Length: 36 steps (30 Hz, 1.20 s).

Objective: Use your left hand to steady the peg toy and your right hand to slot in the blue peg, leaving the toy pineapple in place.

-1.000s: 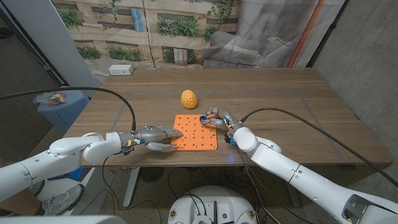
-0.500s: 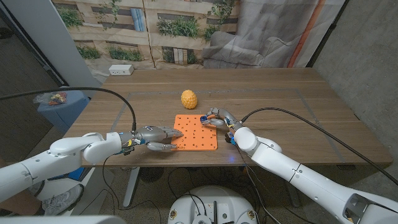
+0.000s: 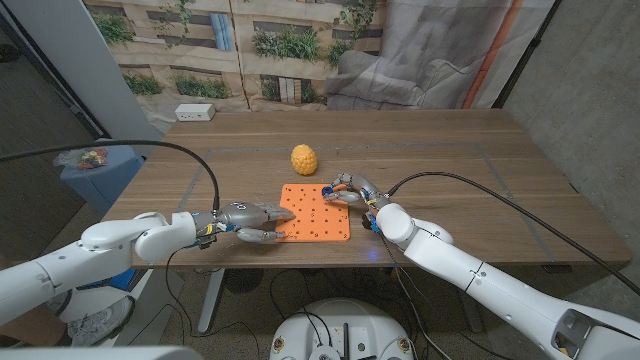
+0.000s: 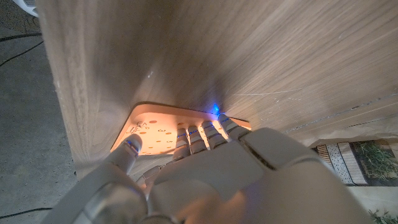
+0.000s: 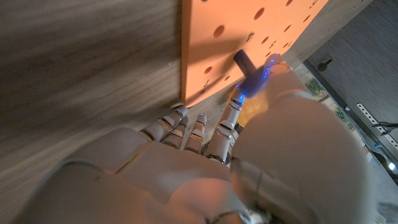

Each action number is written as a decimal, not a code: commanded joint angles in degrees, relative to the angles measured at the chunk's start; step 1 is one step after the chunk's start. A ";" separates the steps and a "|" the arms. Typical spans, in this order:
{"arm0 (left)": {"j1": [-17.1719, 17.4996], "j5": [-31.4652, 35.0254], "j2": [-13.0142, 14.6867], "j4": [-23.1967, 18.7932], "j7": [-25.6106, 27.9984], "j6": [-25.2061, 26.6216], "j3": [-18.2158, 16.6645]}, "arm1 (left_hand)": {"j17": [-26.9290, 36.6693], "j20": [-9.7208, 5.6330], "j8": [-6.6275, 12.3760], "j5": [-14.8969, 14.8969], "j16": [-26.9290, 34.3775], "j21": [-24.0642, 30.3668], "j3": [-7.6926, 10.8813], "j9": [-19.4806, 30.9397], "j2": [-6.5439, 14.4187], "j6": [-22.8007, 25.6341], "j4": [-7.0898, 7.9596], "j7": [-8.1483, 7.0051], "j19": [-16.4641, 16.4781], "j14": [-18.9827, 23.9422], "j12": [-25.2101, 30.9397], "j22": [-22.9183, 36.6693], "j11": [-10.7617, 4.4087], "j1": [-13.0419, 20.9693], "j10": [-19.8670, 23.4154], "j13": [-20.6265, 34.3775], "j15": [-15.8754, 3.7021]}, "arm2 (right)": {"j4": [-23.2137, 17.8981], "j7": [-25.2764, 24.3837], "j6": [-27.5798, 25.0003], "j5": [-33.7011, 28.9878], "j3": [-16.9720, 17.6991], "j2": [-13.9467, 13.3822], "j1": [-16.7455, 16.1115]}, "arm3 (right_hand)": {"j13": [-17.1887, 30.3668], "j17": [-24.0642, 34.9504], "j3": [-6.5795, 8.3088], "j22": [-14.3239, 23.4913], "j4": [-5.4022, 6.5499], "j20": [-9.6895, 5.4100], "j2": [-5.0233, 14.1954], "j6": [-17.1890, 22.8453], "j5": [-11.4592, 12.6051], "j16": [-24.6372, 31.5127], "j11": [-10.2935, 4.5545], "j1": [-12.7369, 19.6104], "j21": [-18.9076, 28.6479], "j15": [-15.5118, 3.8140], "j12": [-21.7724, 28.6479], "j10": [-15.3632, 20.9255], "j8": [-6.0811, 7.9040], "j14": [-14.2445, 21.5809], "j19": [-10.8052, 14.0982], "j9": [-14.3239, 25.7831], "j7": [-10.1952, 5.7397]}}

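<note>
The peg toy is a flat orange board (image 3: 318,218) with rows of holes, lying in the middle of the table. My left hand (image 3: 255,218) presses its fingers on the board's left edge (image 4: 152,124), thumb at the near side. At the board's far right corner my right hand (image 3: 352,189) pinches the blue peg (image 3: 328,190). In the right wrist view the dark peg (image 5: 242,63) stands with its tip at a hole near the edge of the board (image 5: 205,43); how deep it sits I cannot tell. The yellow toy pineapple (image 3: 303,158) stands apart, behind the board.
A white power strip (image 3: 194,112) lies at the table's far left corner. A blue bin (image 3: 95,165) holding small items stands off the table's left side. Black cables (image 3: 470,190) trail from both arms across the table.
</note>
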 commanded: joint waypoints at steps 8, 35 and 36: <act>-0.56 -0.02 -0.24 0.59 -0.37 -0.42 0.32 | 0.27 -7.68 0.30 -0.04 0.56 0.27 0.36 0.19 4.12 0.65 -0.41 -0.13 0.53 1.63 0.48 0.11 0.04 0.25 1.00 0.21 -2.71 | 0.90 -0.75 4.78 -0.35 0.82 0.04 -1.02 | 0.13 0.26 -0.43 0.23 0.46 1.03 1.82 7.07 -0.06 0.19 0.43 2.27 0.02 0.20 -0.08 -0.78 2.22 -0.23 -0.05 1.18 -2.79; -1.27 -0.10 -1.06 0.98 -1.08 -0.18 0.83 | 0.29 -7.67 0.39 -0.04 0.65 0.29 0.68 0.21 4.38 0.88 -0.46 0.07 0.79 2.23 0.61 0.11 0.22 0.21 1.58 0.23 -2.41 | 2.93 0.87 8.64 0.74 1.81 0.17 -1.28 | 0.20 0.15 -1.21 0.25 0.86 2.77 1.29 -0.06 -0.37 -0.78 2.12 0.79 -0.30 1.88 -0.75 -3.55 -1.59 -1.95 -1.71 -0.01 -2.77; -1.33 -0.10 -1.16 1.12 -1.01 -0.28 0.89 | 0.29 -7.65 0.38 -0.04 0.66 0.31 0.69 0.21 4.39 0.88 -0.45 0.09 0.84 2.26 0.62 0.11 0.24 0.21 1.61 0.23 -2.43 | 3.15 1.21 9.17 0.94 1.84 0.15 -1.24 | 0.20 0.14 -1.26 0.26 0.85 2.80 1.19 -0.48 -0.39 -0.89 2.27 0.72 -0.30 1.98 -0.86 -3.97 -1.84 -2.15 -1.83 -0.10 -2.78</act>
